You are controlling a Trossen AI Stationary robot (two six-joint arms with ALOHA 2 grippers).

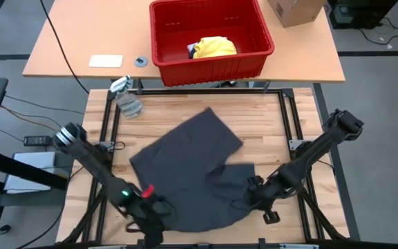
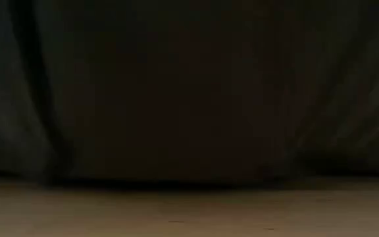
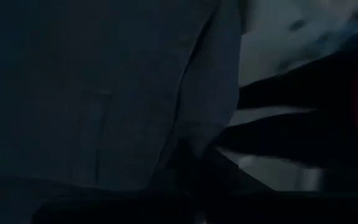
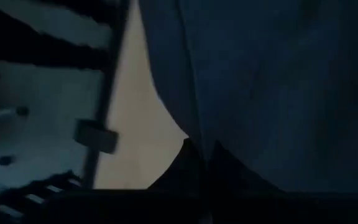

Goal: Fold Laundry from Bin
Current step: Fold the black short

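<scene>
Dark grey garment (image 1: 188, 173) lies spread on wood table (image 1: 268, 117). Left gripper (image 1: 152, 207) and right gripper (image 1: 254, 196) both pinch its near edge, closed on cloth. Yellow garment (image 1: 215, 47) sits in red bin (image 1: 209, 62) behind; spray bottle (image 1: 125, 99) near table's far-left corner; cloth blocks low view.

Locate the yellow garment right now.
High view: the yellow garment lies inside the red bin on the far table, behind the dark grey garment spread on the work table.
</scene>
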